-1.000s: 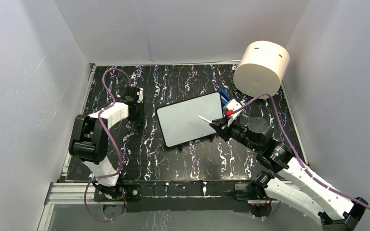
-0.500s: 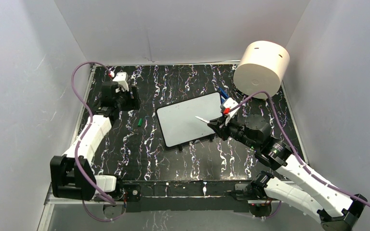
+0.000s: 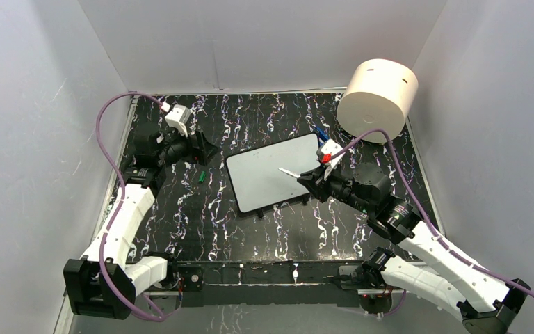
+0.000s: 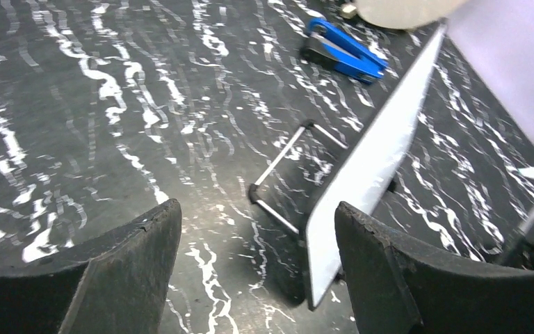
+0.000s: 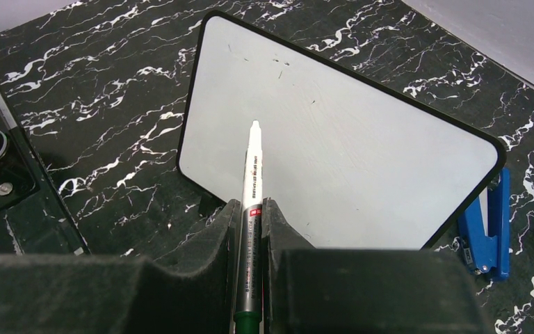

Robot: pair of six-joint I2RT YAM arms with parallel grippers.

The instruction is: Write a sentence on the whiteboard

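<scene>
The whiteboard (image 3: 271, 172) stands propped at the table's middle, its white face (image 5: 334, 160) blank; no sentence shows on it. My right gripper (image 3: 314, 181) is shut on a white-and-grey marker (image 5: 252, 167) with a green rear end. The bare tip points at the board's face from just in front of it, and I cannot tell if it touches. My left gripper (image 3: 205, 149) hovers open and empty left of the board. In its wrist view the board's edge (image 4: 382, 153) and wire stand (image 4: 288, 174) lie ahead between the wide fingers (image 4: 132, 271).
A small green cap (image 3: 201, 176) lies on the black marbled table left of the board. A big cream cylinder (image 3: 377, 99) sits at the back right. A blue stapler (image 3: 322, 136) lies behind the board. White walls close in three sides.
The left arm has risen well up from the table, its gripper opening wide and turning toward the board, leaving the green cap on the table. The right gripper with the marker has barely shifted.
</scene>
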